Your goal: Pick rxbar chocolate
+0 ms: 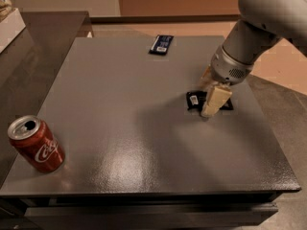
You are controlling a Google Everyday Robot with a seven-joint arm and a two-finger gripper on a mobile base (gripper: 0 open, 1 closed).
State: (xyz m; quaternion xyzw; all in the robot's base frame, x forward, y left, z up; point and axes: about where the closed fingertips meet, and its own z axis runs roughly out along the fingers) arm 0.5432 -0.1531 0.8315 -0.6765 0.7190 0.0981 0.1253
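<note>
We take the grey table (144, 128) as our landmark and place everything against it. The rxbar chocolate (194, 100) lies flat on the table's right half, about midway between its far and near edges and well in from the right edge. We see it as a black wrapped bar with a small white label at its left end. Its long side runs roughly left to right across the table. The gripper (214, 99) is low over the table at that same spot, directly above the middle and right part of the bar, so that only the bar's labelled left end and a bit of its right end show past it. The gripper is about half open and closing, but we cannot tell whether it touches the bar, which rests on the table surface. The pale grey arm (259, 28) comes down to it from above the table's far right corner. A dark blue wrapped bar (160, 44) with white print lies near the table's far edge, a little right of centre, well apart from the black bar. A red cola can (37, 144) stands upright near the table's near left corner, its open top turned up. A dark counter (43, 32) stands beyond the table's left edge.
</note>
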